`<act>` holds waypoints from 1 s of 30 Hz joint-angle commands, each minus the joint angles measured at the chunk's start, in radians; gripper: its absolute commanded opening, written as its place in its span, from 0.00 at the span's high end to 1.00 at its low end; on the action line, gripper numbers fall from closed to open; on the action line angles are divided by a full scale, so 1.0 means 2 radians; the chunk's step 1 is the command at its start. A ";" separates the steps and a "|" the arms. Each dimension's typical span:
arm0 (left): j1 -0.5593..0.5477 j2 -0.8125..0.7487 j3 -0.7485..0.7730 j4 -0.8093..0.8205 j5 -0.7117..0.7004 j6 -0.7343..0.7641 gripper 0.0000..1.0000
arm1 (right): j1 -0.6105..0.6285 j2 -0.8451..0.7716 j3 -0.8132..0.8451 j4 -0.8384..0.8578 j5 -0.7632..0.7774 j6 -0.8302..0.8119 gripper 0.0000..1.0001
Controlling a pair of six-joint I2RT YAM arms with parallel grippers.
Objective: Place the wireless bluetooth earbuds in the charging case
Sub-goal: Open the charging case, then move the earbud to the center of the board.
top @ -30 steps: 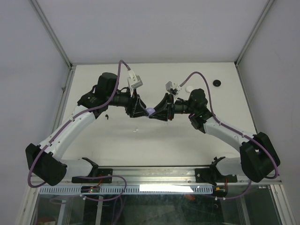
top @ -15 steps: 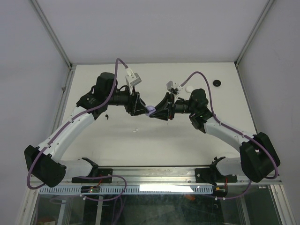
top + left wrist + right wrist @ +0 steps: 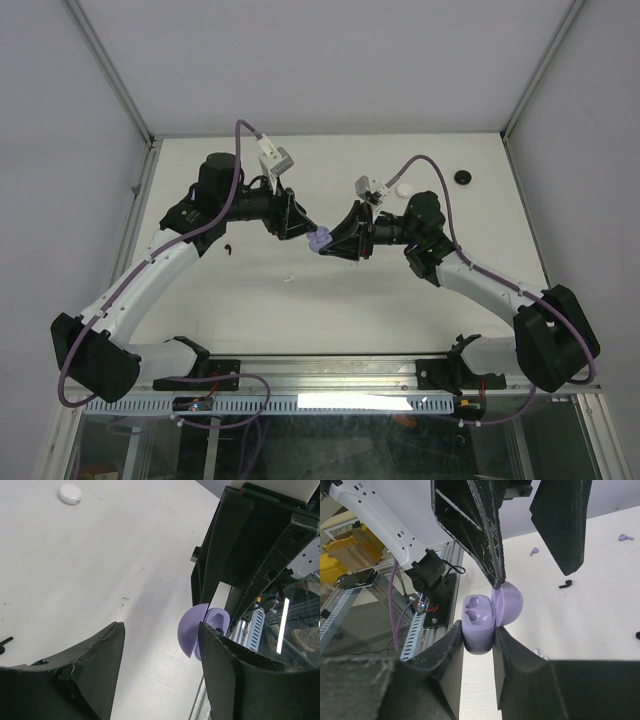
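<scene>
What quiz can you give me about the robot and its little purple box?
1. True or false: the small lilac plastic charging case has its lid shut.
2. What grips the case? A) the right claw B) a person's hand C) nothing
3. Fill in: the tiny lilac comma-shaped earbud lies on the white ____.
Key: 1 false; 2 A; 3 table.
</scene>
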 commanded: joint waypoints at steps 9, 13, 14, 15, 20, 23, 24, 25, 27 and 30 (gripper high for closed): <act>0.007 -0.064 -0.043 0.036 -0.143 -0.074 0.28 | 0.001 -0.038 -0.019 -0.031 0.084 -0.064 1.00; 0.009 -0.089 -0.081 0.023 -0.246 -0.110 0.21 | -0.001 -0.046 -0.031 -0.049 0.112 -0.083 1.00; 0.010 -0.093 -0.089 0.019 -0.269 -0.116 0.19 | -0.002 -0.048 -0.035 -0.050 0.112 -0.083 1.00; 0.012 -0.096 -0.097 0.015 -0.291 -0.124 0.18 | -0.003 -0.048 -0.039 -0.050 0.112 -0.083 1.00; 0.043 -0.096 -0.131 -0.011 -0.376 -0.182 0.18 | -0.007 -0.052 -0.064 -0.035 0.112 -0.083 1.00; 0.086 -0.098 -0.153 -0.012 -0.376 -0.212 0.23 | -0.009 -0.059 -0.081 -0.033 0.164 -0.108 1.00; 0.098 -0.098 -0.159 -0.016 -0.379 -0.220 0.24 | -0.009 -0.060 -0.087 -0.028 0.171 -0.114 1.00; 0.111 -0.096 -0.163 -0.021 -0.381 -0.227 0.24 | -0.010 -0.061 -0.094 -0.022 0.171 -0.117 1.00; 0.132 -0.092 -0.170 -0.030 -0.386 -0.237 0.25 | -0.013 -0.059 -0.105 -0.009 0.175 -0.117 1.00; 0.154 -0.081 -0.173 -0.047 -0.412 -0.247 0.23 | -0.015 -0.054 -0.112 -0.001 0.179 -0.112 1.00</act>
